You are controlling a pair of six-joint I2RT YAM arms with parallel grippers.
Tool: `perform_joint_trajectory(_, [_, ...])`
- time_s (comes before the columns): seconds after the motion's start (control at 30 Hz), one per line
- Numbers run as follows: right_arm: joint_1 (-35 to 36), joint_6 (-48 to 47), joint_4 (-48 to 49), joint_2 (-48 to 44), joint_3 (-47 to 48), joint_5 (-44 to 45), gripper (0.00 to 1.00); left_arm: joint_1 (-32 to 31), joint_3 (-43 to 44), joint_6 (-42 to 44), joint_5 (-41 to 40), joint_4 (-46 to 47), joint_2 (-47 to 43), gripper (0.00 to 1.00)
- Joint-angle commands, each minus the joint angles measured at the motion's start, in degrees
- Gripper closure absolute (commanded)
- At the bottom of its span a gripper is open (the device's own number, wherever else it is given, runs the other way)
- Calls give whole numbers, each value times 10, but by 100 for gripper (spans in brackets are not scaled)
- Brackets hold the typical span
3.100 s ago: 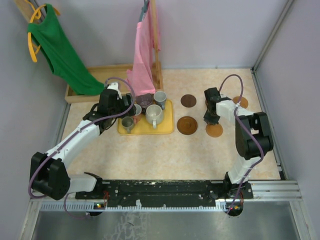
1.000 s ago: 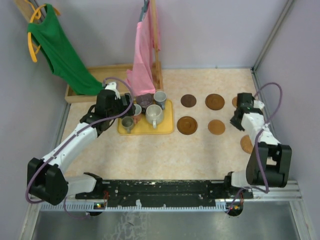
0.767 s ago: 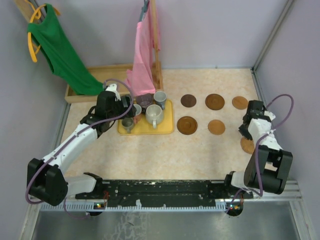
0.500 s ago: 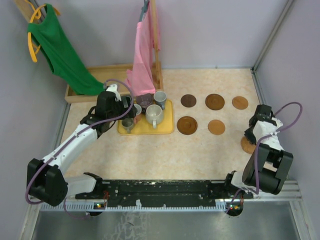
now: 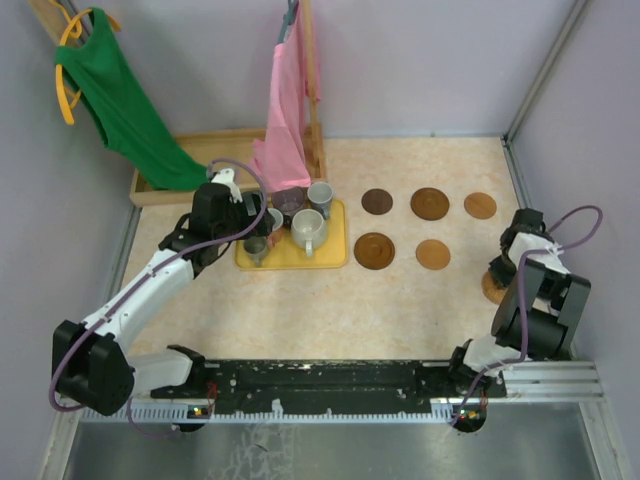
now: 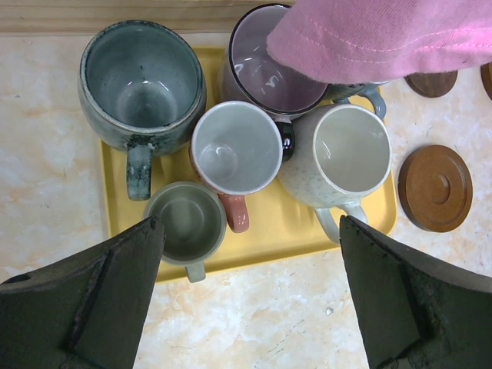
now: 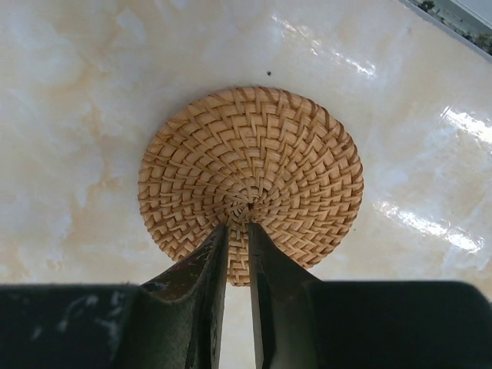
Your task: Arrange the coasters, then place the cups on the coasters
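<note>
At the table's (image 5: 300, 310) right edge a woven straw coaster (image 7: 250, 177) lies flat, well apart from five brown coasters (image 5: 429, 203) set in two rows nearer the middle. The right gripper (image 7: 237, 231) points down over its centre, fingers drawn almost together with only a slit between, pinching nothing. Further left the cups (image 6: 237, 146) crowd a yellow tray (image 6: 269, 246), touching one another. The left gripper (image 6: 246, 307) hangs above them, spread wide and empty. A pink cloth (image 6: 369, 38) droops over the tray's back, covering part of the mauve cup (image 6: 261, 77) and most of its neighbour. Beyond, a green garment (image 5: 125, 110) hangs over a wooden box (image 5: 215, 140).
</note>
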Motion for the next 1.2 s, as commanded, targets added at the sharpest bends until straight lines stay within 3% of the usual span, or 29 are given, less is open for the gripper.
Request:
perform_joint_trajectory(0.0, [-4, 8, 22, 21, 27, -12, 82, -4, 1, 1, -1, 4, -11, 0])
perform_joint_trajectory(0.23, [0, -1, 40, 59, 41, -35, 83, -4, 7, -2, -3, 5, -1, 0])
perform_joint_trajectory(0.63, [79, 1, 38, 114, 93, -21, 83, -5, 10, -3, -15, 5, 1, 0])
perform_joint_trajectory(1.17, [83, -12, 33, 167, 147, 2, 83, -5, 9, 4, -20, 10, 7, 0])
